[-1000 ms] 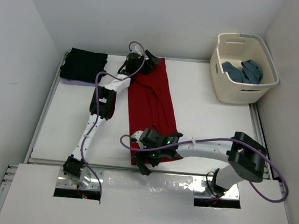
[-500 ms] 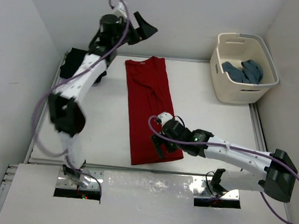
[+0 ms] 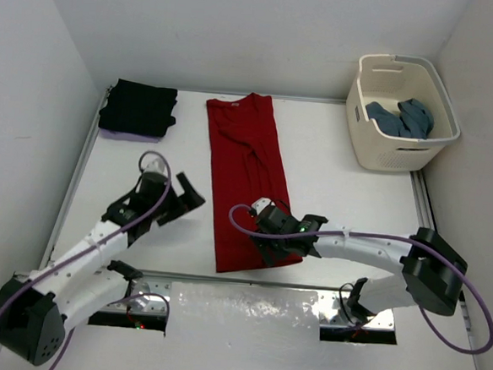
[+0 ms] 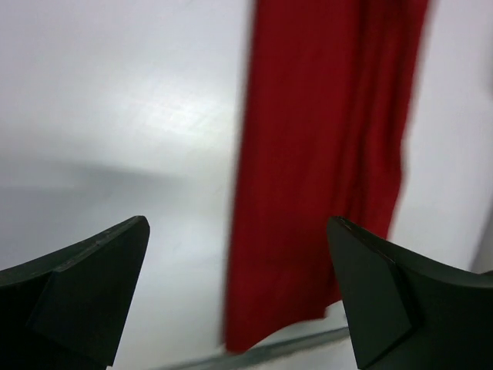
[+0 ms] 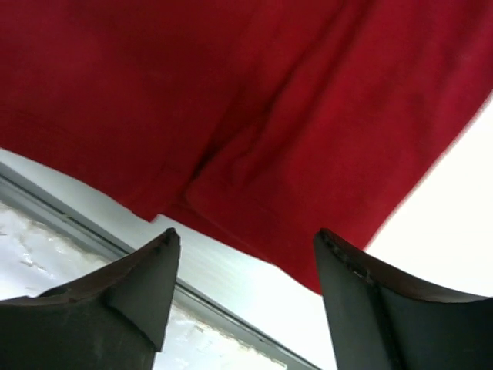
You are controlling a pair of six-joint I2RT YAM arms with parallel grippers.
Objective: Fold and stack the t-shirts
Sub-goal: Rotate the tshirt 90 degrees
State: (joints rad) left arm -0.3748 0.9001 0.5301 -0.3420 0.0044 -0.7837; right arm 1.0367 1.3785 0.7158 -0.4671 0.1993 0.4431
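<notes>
Both empty with jaws apart, the left gripper (image 3: 184, 201) has swung back beside the red t-shirt (image 3: 247, 155) and the right gripper (image 3: 269, 242) has settled over its near hem, likely readying a crosswise fold.

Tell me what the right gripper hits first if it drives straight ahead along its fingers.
The red t-shirt: the right gripper, jaws open, points at its near hem, where the folded layers overlap. Nothing shows in between, though the gap to the cloth is hard to judge.
</notes>
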